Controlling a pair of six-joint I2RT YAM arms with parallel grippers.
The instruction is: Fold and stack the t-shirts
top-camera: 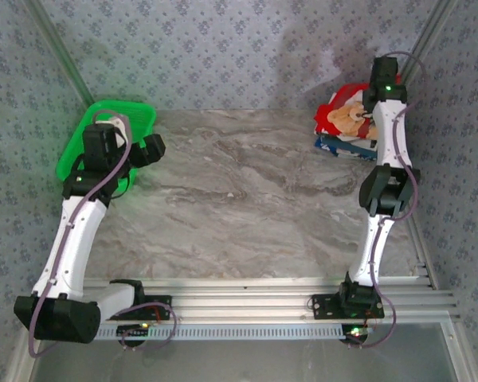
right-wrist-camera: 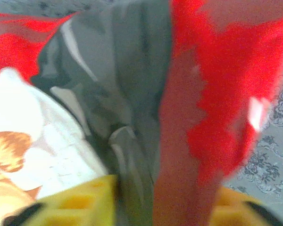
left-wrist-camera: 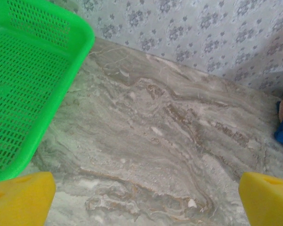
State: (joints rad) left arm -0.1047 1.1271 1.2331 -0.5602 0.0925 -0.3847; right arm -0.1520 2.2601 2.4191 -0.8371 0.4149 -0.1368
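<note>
Since the red shirt (top-camera: pixel 349 111), topping the pile (top-camera: pixel 341 146) at the table's (top-camera: pixel 247 199) far right corner, is limp and light, pinch a folded edge; the right gripper (right-wrist-camera: pixel 160 205) straddles its cloth half-open, grip unclear, while the left gripper (left-wrist-camera: pixel 144 200) gapes empty.

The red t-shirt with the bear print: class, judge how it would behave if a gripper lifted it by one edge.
Probably floppy: the red t-shirt shows soft folds in the right wrist view, so it would likely drape and unfold. It lies on a navy shirt, so a push may drag that too.
</note>
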